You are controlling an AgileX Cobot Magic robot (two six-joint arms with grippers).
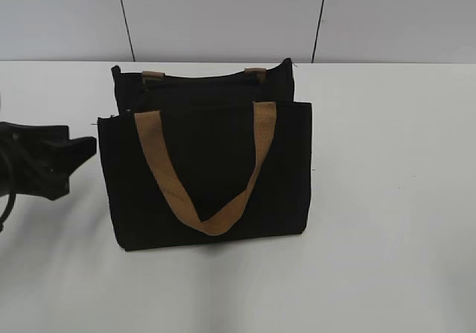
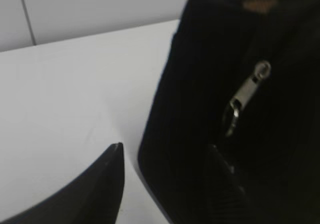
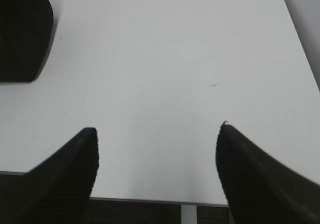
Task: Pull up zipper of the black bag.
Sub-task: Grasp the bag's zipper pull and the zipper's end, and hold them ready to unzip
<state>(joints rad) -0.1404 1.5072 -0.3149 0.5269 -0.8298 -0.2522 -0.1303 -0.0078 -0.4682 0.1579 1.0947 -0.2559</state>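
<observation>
The black bag [image 1: 208, 177] stands upright mid-table, one tan handle [image 1: 204, 221] hanging down its front. The left wrist view shows the bag's end [image 2: 200, 84] close up, with the zipper's silver pull tab [image 2: 247, 95] hanging there. My left gripper [image 2: 165, 148] is open; one finger is over the table and the other is in front of the bag's end, below the tab. In the exterior view it [image 1: 89, 147] sits just left of the bag. My right gripper [image 3: 157, 130] is open and empty over bare table, far from the bag's corner [image 3: 20, 29].
The white table [image 1: 387, 199] stretches around the bag. A grey panelled wall [image 1: 223, 13] stands behind it. The right wrist view shows the table's near edge [image 3: 150, 200] right under the right gripper.
</observation>
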